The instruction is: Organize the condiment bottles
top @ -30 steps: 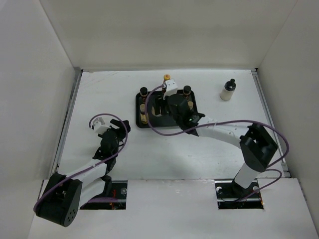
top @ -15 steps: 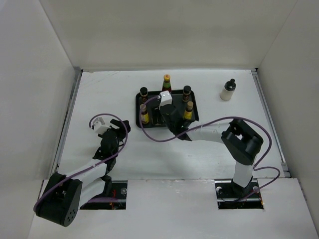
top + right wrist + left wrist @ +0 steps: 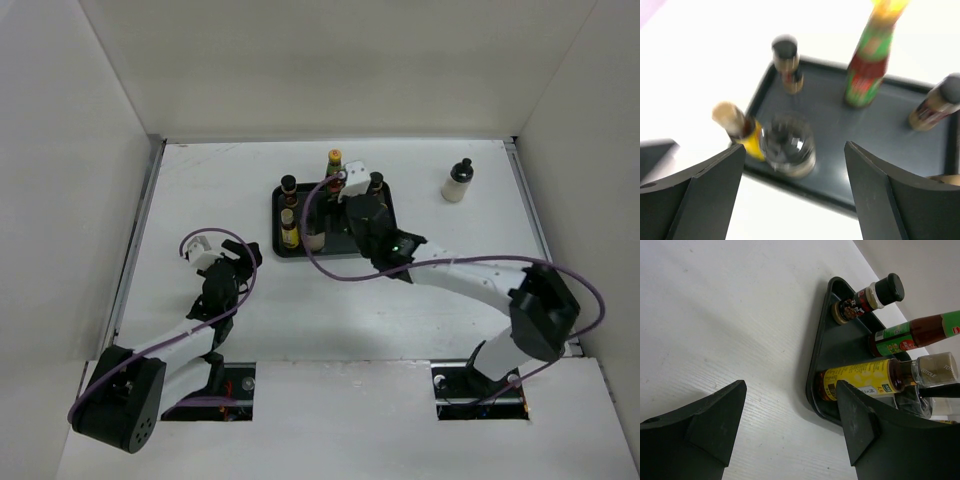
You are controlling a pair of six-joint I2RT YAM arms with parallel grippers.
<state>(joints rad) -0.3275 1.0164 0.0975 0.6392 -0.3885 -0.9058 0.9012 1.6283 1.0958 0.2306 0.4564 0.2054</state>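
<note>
A black tray (image 3: 382, 222) holds several condiment bottles. The tall red bottle (image 3: 333, 161) with green neck and yellow cap stands at its back, also in the right wrist view (image 3: 866, 75). A dark black-capped bottle (image 3: 288, 186) and a yellow-labelled one (image 3: 289, 233) stand on the left. A clear-capped bottle (image 3: 314, 237) stands at the front, below and ahead of my open, empty right gripper (image 3: 350, 203) in its wrist view (image 3: 787, 145). A cream bottle (image 3: 457, 181) stands outside, at the right. My left gripper (image 3: 243, 252) is open and empty, left of the tray.
White walls close the table in at the left, back and right. In the left wrist view the tray's rim (image 3: 817, 355) lies just ahead of my right finger (image 3: 860, 425). Another dark bottle (image 3: 376, 183) stands at the tray's back right.
My right gripper swung left over the tray's front, then back right. The clear-capped bottle now stands free at the tray's front. The left arm has not moved.
</note>
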